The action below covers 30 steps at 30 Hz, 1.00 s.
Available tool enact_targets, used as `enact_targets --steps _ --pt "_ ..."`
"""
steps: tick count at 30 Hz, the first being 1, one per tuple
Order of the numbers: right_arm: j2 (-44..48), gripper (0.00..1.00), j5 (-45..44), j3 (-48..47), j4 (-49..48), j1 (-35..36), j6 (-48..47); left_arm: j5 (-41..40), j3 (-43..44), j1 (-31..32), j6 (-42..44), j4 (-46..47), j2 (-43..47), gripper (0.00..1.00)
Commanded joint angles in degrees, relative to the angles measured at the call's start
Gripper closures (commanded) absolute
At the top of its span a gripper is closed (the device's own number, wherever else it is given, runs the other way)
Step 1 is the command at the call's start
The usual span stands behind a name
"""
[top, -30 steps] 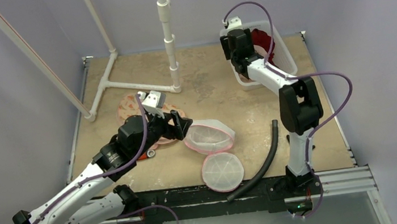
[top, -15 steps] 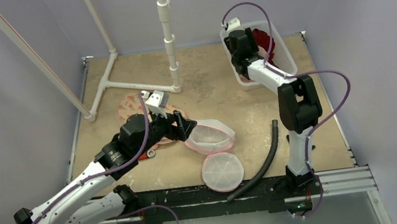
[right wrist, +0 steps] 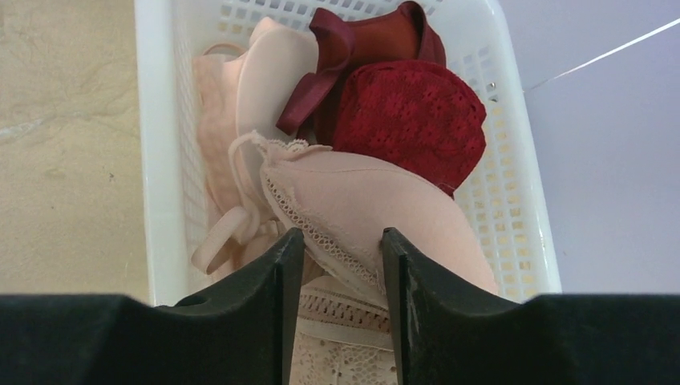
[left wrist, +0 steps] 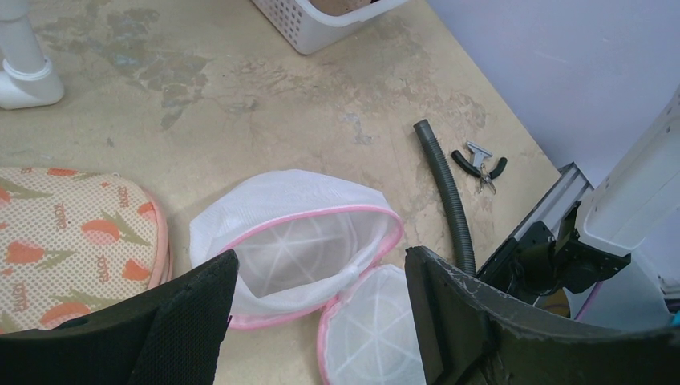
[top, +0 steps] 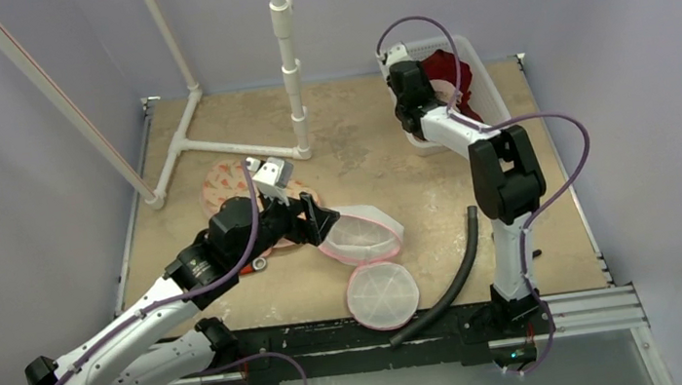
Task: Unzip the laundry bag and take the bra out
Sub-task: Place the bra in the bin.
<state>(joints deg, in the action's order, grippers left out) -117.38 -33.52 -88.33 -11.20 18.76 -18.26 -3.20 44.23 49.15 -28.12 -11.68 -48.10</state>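
Right gripper (right wrist: 341, 241): jaws narrow but not together, with the lace edge of the pale pink bra (right wrist: 377, 200) running through the gap. I can't tell if it's pinching the lace or just straddling it. That bra lies on top of the pile in the white basket (right wrist: 156, 160). A red lace bra (right wrist: 409, 120) sits at its 12 o'clock and another pale piece at its 9. The basket is at 1 o'clock on the table (top: 349, 132), so the arm is stretched right out over it. Looks like the drop-off spot for garments.

Left gripper (left wrist: 321, 265): jaws wide apart, nothing in them, hanging well above the laundry bag (left wrist: 297, 241) from its 9 o'clock side. The bag is near table centre with the zip undone all the way round. Its lid (left wrist: 373, 341) is flopped flat at the bag's 6 o'clock. The mesh bowl shows only its own white ribs, no garment inside.

My read: the unzip is done and the bra is out, down in the basket. Left seems placed to steady the bag if needed, not to work it.

Around the bag:
- Orange-patterned pouch (left wrist: 64, 241) just beside it at 9 o'clock.
- Black ribbed hose (left wrist: 445, 184) at 3 o'clock, apart from the bag.
- Small pliers (left wrist: 479, 160) just past the hose.
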Motion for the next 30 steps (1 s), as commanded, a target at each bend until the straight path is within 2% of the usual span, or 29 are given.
enact_targets --steps 1,7,10,15,23,27,28,30 --pt "-0.46 0.61 -1.99 -0.25 -1.89 -0.62 -0.64 0.49 0.22 -0.08 -0.34 1.21 0.99 0.26" --pt "0.61 0.91 -5.44 -0.92 -4.42 -0.66 -1.45 0.83 0.91 -0.07 0.08 1.35 0.09 0.26" --pt "2.44 1.0 -6.57 -0.78 -6.07 -0.66 -1.56 0.83 1.11 -0.08 0.18 1.53 -0.14 0.26" --pt "5.48 1.0 -7.26 -0.98 -8.12 -0.76 -0.11 0.83 1.2 -0.04 0.04 1.76 -0.65 0.26" --pt "6.75 1.0 -4.27 -4.69 -5.14 -2.88 6.55 0.85 1.06 -0.07 -0.49 2.1 -0.93 0.26" --pt "6.51 1.0 3.43 -8.62 -0.74 -6.16 12.33 0.49 0.97 -0.02 -0.45 2.2 -1.08 0.26" --pt "5.89 0.91 4.81 -9.61 -0.04 -6.28 11.28 0.48 0.93 -0.07 -0.45 2.36 -1.18 0.26" --pt "4.81 0.5 7.54 -10.84 2.4 -5.7 10.28 0.78 0.82 -0.05 -0.45 2.66 -1.51 0.26"
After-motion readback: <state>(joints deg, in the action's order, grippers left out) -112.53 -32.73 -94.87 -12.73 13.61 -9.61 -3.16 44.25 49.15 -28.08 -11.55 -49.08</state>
